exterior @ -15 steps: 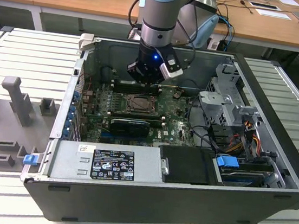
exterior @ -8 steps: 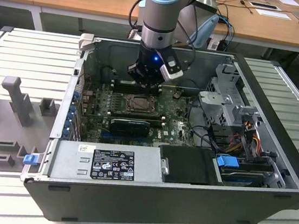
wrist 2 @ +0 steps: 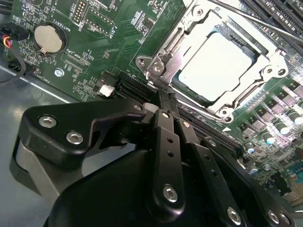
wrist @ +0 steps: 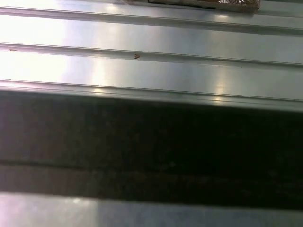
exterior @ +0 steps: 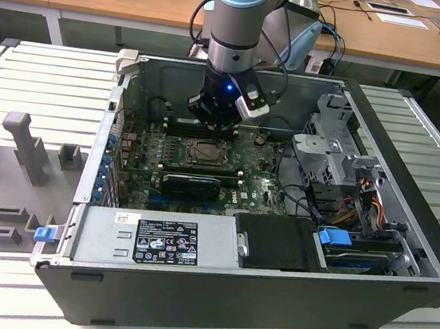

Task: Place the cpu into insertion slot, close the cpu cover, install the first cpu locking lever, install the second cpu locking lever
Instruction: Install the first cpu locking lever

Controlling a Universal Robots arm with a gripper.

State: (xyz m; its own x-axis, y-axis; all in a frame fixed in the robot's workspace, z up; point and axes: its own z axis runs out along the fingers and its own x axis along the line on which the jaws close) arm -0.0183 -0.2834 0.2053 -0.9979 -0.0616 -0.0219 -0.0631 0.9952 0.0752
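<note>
In the second wrist view the cpu [wrist 2: 215, 66], a pale silver square, lies in the insertion slot [exterior: 203, 153] on the green motherboard. The cpu cover [wrist 2: 180, 38], a silvery frame with a square window, lies flat around the chip. A thin metal lever rod [wrist 2: 255, 21] runs past the cover's far side. My gripper [wrist 2: 165, 97] is shut, its two black fingers [wrist 2: 163, 127] pressed together, with the tips at the cover's near corner. What they touch there is hidden. In the exterior view the gripper [exterior: 211, 127] hangs low inside the open computer case, just behind the slot.
A black card [exterior: 192, 183] lies right in front of the slot, and a power supply [exterior: 154, 241] nearer the camera. A drive cage [exterior: 334, 146] and cables [exterior: 351, 205] stand at the exterior view's right. A coin battery [wrist 2: 49, 39] sits on the board. Case walls [exterior: 113, 119] close in.
</note>
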